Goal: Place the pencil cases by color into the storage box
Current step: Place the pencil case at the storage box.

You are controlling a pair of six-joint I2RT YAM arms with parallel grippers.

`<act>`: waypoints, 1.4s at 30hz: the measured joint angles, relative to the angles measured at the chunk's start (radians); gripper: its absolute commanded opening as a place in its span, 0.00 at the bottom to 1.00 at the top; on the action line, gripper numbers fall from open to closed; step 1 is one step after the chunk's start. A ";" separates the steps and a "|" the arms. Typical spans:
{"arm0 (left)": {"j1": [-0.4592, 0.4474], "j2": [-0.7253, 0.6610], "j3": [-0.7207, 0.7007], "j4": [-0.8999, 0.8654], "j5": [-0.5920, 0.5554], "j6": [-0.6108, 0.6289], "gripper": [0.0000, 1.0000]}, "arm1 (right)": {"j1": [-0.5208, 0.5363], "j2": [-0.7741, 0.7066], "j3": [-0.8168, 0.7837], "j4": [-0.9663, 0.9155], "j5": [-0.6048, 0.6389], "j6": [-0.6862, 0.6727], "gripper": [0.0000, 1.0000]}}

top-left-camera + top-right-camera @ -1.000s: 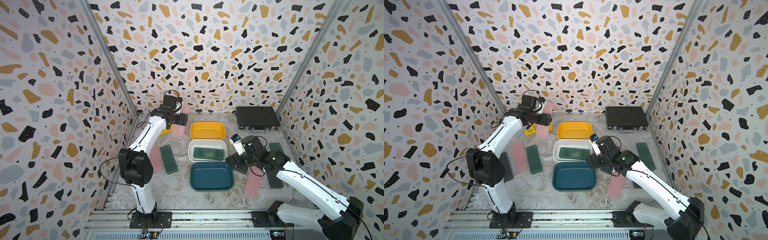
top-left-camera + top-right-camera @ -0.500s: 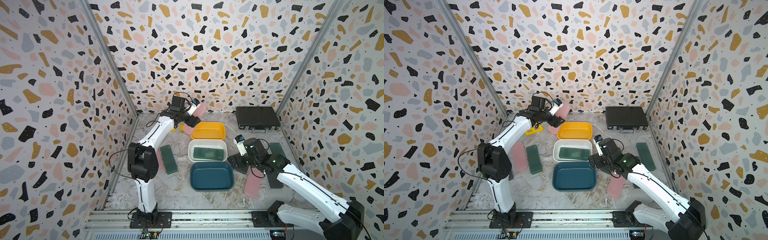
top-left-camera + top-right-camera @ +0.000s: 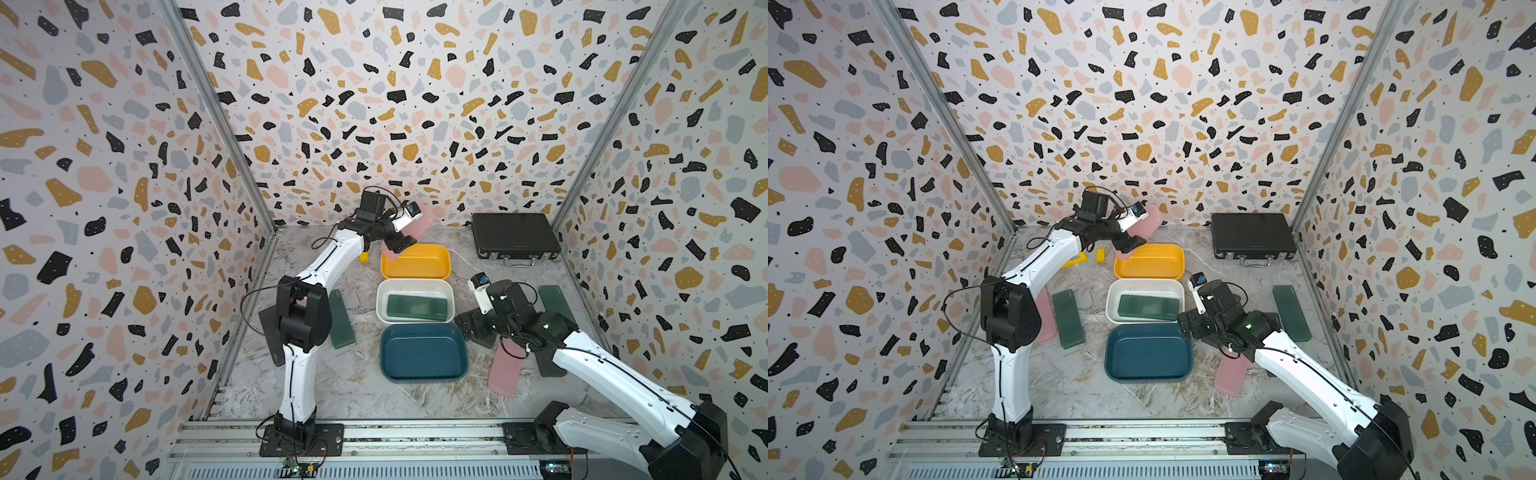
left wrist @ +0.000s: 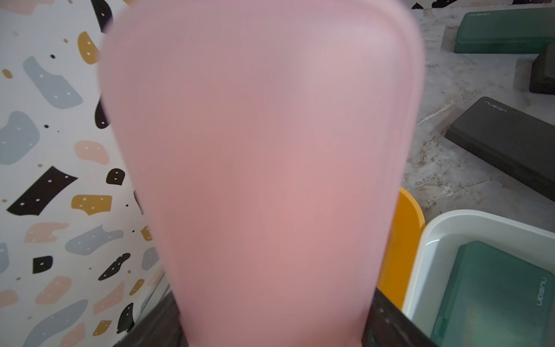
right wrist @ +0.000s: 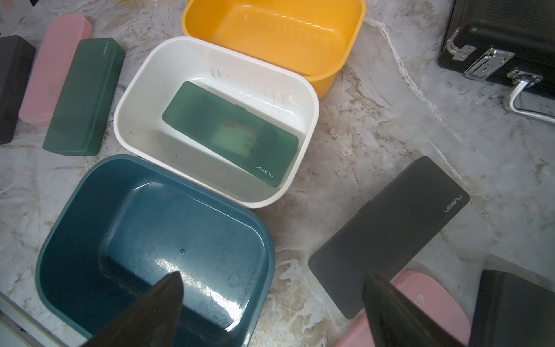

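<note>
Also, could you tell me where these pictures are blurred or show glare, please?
Left wrist view: the pink case fills most of the frame, close and blurred, while the black case beyond shows sharp lettering. Right wrist view: sharp, with glare patches on the floor of the blue tub. Both top views: crisp, evenly lit.

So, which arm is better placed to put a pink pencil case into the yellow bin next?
Left. The left arm has its jaws closed on a pink pencil case, tilted above the yellow bin's edge. The right arm has open, empty jaws by the blue bin, farther away.
</note>
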 measured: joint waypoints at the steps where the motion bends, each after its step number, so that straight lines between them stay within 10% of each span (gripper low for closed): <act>1: -0.001 0.011 0.009 0.000 0.002 0.009 0.81 | 0.000 0.000 -0.002 0.001 -0.002 0.002 0.98; 42: -0.083 0.240 0.061 -0.087 -0.163 0.261 0.88 | -0.030 0.024 -0.049 0.063 -0.053 0.005 0.98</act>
